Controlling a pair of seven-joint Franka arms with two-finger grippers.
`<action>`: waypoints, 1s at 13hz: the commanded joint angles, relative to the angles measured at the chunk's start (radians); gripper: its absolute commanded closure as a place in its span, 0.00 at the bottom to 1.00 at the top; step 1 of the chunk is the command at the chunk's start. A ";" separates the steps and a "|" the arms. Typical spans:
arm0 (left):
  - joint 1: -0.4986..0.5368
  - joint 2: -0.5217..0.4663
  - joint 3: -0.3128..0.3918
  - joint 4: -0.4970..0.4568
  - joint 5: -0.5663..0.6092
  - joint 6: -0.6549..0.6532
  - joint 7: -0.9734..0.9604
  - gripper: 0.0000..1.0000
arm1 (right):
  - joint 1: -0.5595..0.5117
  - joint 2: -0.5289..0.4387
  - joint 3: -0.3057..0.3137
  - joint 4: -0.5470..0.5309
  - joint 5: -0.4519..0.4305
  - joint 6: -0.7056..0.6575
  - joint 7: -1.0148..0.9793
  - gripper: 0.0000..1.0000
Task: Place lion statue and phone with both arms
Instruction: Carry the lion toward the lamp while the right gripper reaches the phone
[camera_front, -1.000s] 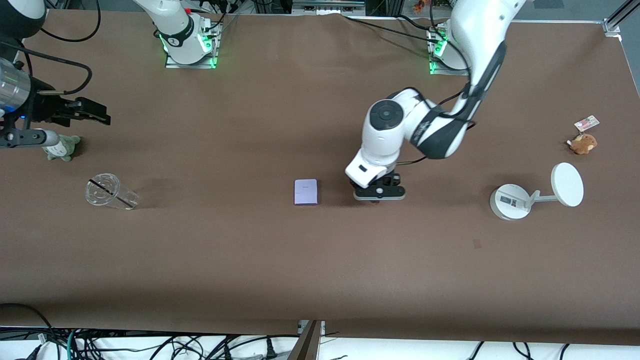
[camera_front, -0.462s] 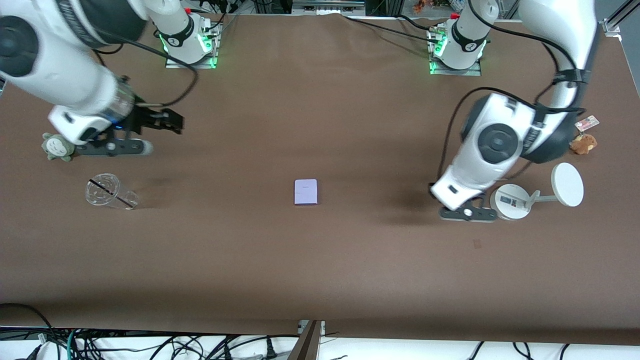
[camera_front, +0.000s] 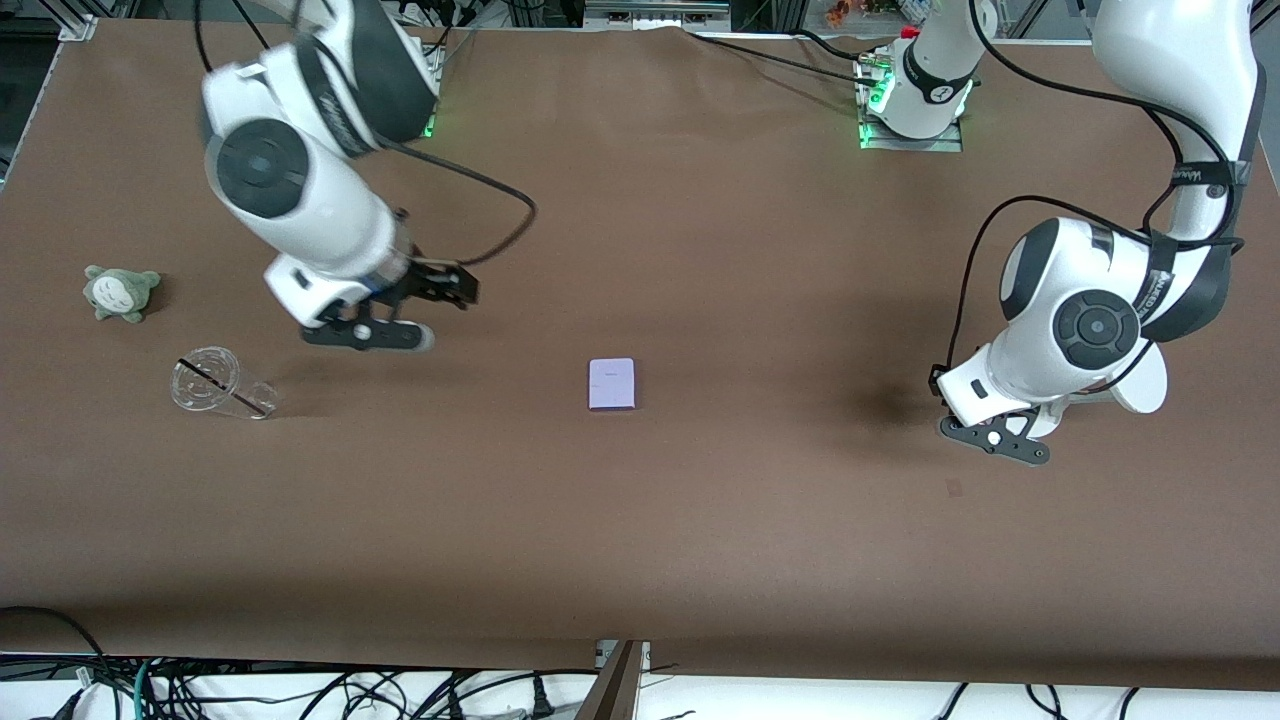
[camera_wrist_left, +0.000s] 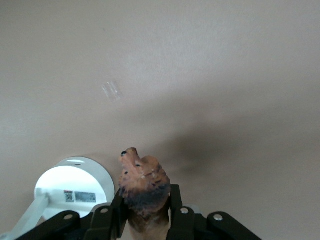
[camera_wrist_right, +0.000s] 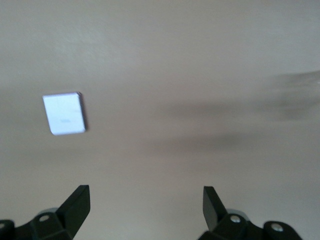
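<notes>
The phone (camera_front: 612, 384), a pale lavender slab with a purple edge, lies flat at the table's middle. It also shows in the right wrist view (camera_wrist_right: 64, 113). My right gripper (camera_front: 365, 331) is open and empty, over bare table between the clear cup and the phone; its fingers (camera_wrist_right: 77, 202) are wide apart. My left gripper (camera_front: 995, 440) hangs low beside the white stand, toward the left arm's end. It is shut on the lion statue (camera_wrist_left: 144, 186), whose orange-brown head and dark mane stick out between the fingers (camera_wrist_left: 173, 205). The lion is hidden in the front view.
A white round-based stand (camera_front: 1140, 385) is mostly covered by my left arm; its base shows in the left wrist view (camera_wrist_left: 75, 182). A clear plastic cup (camera_front: 222, 383) lies on its side and a grey-green plush toy (camera_front: 120, 292) sits toward the right arm's end.
My left gripper has moved from beside the phone toward the white stand. My right arm has swung from the table's end over the plush toy toward the middle.
</notes>
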 joint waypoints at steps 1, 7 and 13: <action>0.034 -0.005 -0.012 -0.131 -0.027 0.173 0.038 0.94 | 0.068 0.130 -0.007 0.095 0.006 0.074 0.113 0.00; 0.050 0.041 -0.011 -0.237 -0.025 0.389 0.038 0.94 | 0.142 0.354 -0.007 0.221 0.006 0.200 0.210 0.00; 0.056 0.003 -0.011 -0.236 -0.022 0.352 0.034 0.00 | 0.179 0.494 -0.006 0.221 0.015 0.444 0.272 0.00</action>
